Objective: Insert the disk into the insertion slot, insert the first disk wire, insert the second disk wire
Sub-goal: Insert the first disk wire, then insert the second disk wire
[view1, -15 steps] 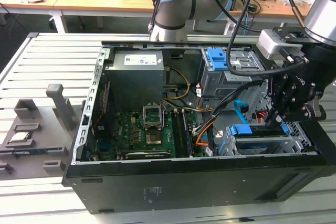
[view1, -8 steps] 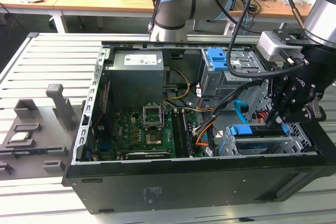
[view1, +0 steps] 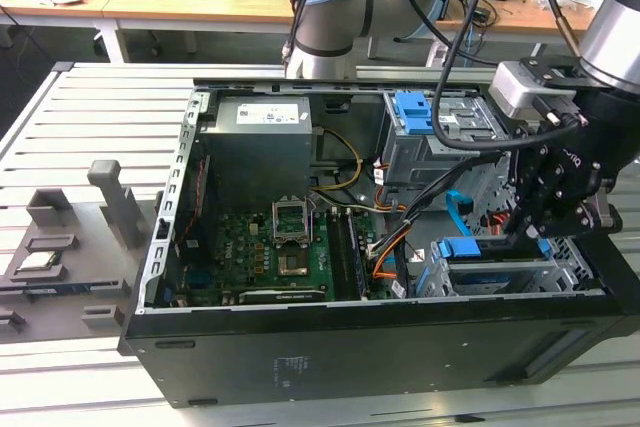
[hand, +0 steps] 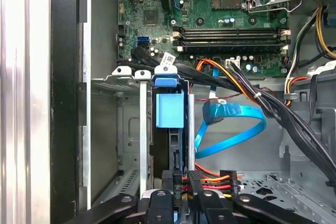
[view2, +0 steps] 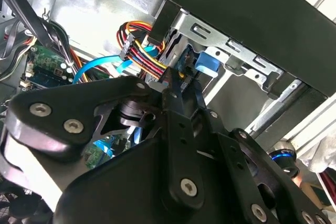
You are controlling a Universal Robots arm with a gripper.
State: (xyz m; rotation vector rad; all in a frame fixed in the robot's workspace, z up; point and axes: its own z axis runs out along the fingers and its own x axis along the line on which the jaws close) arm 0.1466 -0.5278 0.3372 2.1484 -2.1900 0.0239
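While the bench (view1: 100,117) carries the open computer case (view1: 330,357), the action is low on the exterior view's right. The gripper (view1: 525,229) hangs over the insertion slot (view1: 568,269) there, and the disk (view1: 495,267) lies inside it, blue bracket showing. In the first wrist view the disk's long axis runs straight away from the jaws, its near end facing them, dead ahead. The second disk wire (hand: 233,110) loops loose just beside the disk, its plug apart from the drive. And the jaws? Drawn in tight on the plug end of the first disk wire (hand: 212,179), coloured strands trailing off sideways, plug right at the disk's near end. Seated or merely touching, I can't tell.
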